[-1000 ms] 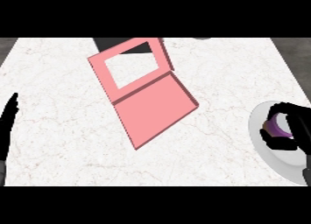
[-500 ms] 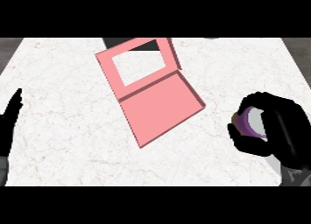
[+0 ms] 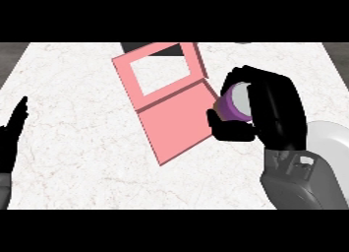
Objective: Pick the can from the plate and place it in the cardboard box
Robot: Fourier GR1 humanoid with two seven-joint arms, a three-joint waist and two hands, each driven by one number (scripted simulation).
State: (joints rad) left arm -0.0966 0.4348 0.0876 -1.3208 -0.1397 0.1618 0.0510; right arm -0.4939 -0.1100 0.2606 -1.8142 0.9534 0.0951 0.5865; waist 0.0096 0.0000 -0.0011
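Right hand [image 3: 268,106] curled round the can [image 3: 235,101], mostly hiding it; only purple side and pale end show, no label readable; it's held beside the pink box [image 3: 169,98] flap. Plate [image 3: 336,152] cut off at right edge; left hand [image 3: 6,142] open, resting at left edge.

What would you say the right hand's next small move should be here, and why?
Probably carry the can a little further left and up, over the pink box's open compartment. The right hand is curled round the can beside the box's flap, with the plate already behind it, so the can is not yet over the opening. The left hand rests open at the left edge.
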